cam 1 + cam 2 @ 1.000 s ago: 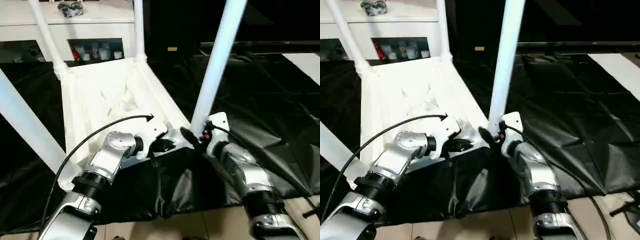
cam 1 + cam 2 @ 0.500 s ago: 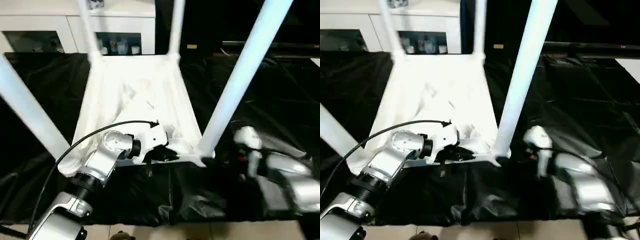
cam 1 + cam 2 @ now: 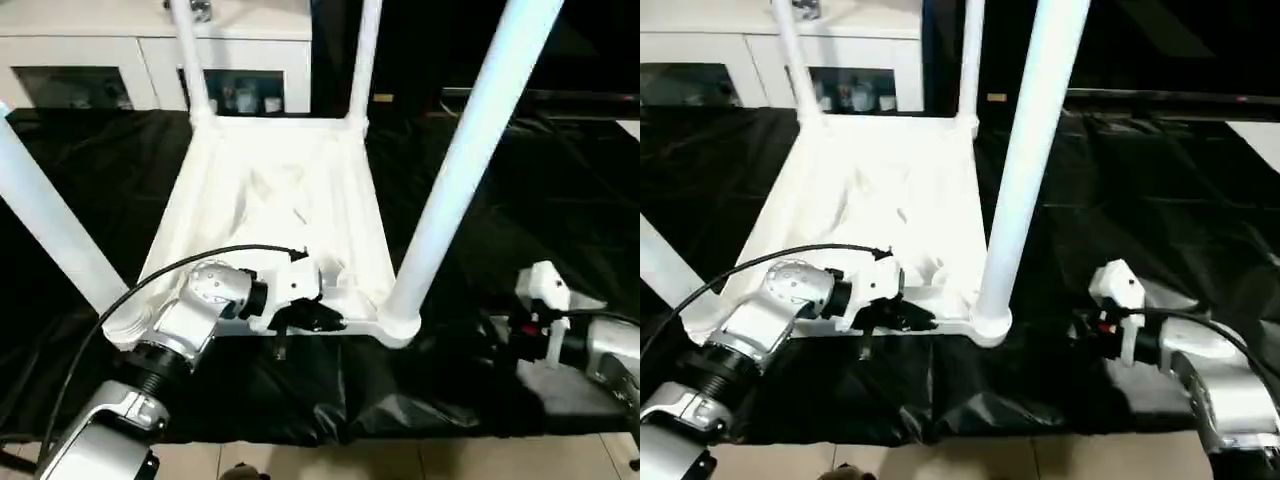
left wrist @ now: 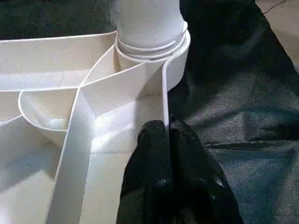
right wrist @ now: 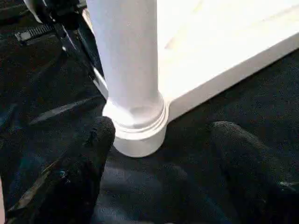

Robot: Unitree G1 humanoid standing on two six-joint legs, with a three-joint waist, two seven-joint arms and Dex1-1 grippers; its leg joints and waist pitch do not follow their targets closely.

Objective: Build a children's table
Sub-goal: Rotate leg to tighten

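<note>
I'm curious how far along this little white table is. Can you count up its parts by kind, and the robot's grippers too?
White tabletop, lying underside up: 1
White legs standing in its corner sockets: 4 ()
Robot grippers: 2 (left gripper, right gripper)
Total: 7

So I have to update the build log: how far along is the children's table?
Mostly done: the children's table lies upside down on the black-covered work table with all four legs standing in its corner sockets. In hand: the left gripper is shut on the near rim by the near right leg, while the right gripper sits open, apart from that leg. Left: flipping the table upright; how firmly the legs sit can't be judged.
</note>
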